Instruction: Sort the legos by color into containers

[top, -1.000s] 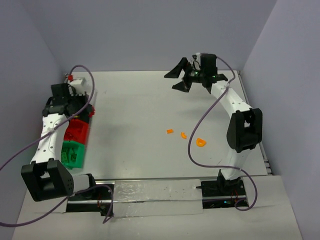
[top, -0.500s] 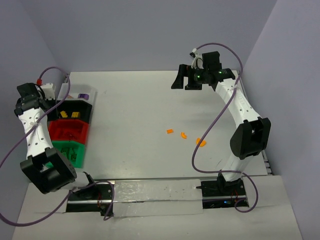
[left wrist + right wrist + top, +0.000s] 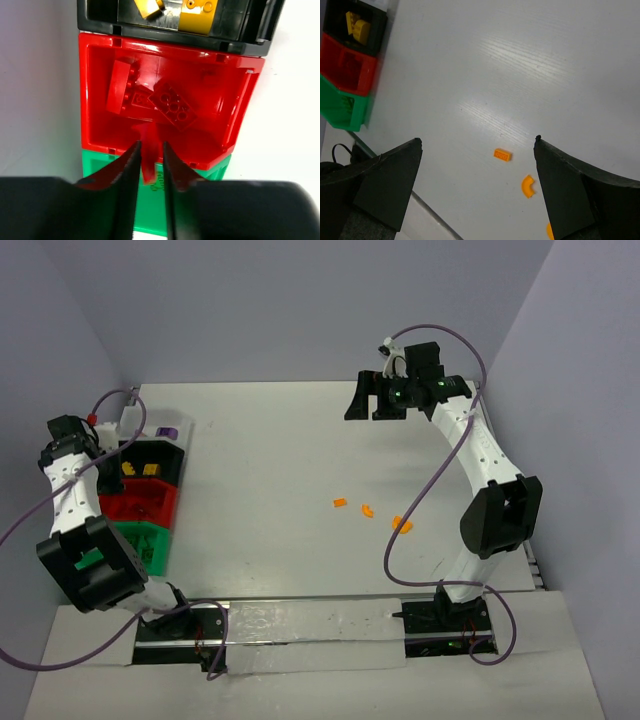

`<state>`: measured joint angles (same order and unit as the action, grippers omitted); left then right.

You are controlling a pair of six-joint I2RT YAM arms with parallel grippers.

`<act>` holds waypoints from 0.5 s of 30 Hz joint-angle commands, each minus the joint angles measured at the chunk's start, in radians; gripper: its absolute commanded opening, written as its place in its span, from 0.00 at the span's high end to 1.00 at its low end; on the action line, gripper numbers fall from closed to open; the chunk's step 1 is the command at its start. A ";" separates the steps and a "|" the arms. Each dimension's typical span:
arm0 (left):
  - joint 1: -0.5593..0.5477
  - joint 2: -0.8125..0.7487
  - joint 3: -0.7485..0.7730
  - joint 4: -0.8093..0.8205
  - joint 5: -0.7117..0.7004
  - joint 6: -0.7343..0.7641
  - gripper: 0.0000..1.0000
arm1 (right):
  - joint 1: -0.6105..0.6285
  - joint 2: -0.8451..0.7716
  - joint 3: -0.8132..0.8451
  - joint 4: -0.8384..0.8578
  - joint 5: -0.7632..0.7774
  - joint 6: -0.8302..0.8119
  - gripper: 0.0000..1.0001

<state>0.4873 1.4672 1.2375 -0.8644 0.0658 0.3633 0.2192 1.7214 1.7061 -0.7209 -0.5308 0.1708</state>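
Note:
A row of bins lies at the table's left: clear (image 3: 166, 432) with a purple piece, black (image 3: 150, 466) with yellow pieces, red (image 3: 140, 500) and green (image 3: 140, 543). My left gripper (image 3: 98, 455) hangs at their left side. In the left wrist view it (image 3: 150, 156) is letting go of a small red lego (image 3: 147, 150), above the near edge of the red bin (image 3: 95, 100), which holds red bricks (image 3: 172, 105). Three orange legos (image 3: 340, 504) (image 3: 366, 510) (image 3: 402, 525) lie mid-table. My right gripper (image 3: 375, 400) is open and empty, high at the back; in the right wrist view (image 3: 477, 141) an orange brick (image 3: 502, 155) and a curved piece (image 3: 527, 186) lie below it.
The green bin (image 3: 150, 210) sits just below the red one, and the black bin (image 3: 170, 44) with yellow pieces (image 3: 197, 10) above it. Purple cables loop over both arms. Walls close in the table at left, back and right.
My left arm pulled off the far end of the bin row out to the left, then edged back toward the red bin. My right gripper turned, then held still.

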 commanded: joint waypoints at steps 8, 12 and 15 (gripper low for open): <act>0.008 0.028 0.092 0.005 0.042 0.023 0.47 | -0.013 -0.008 0.048 -0.008 -0.001 -0.028 0.00; -0.007 -0.031 0.209 0.006 0.185 0.040 0.31 | -0.015 -0.023 0.049 -0.011 0.046 -0.046 0.00; -0.035 -0.048 0.279 0.009 0.299 0.025 0.19 | -0.014 -0.026 0.063 -0.025 0.103 -0.072 0.00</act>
<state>0.4815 1.4964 1.3835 -0.8825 0.1682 0.3862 0.2113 1.7214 1.7110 -0.7337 -0.5039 0.1443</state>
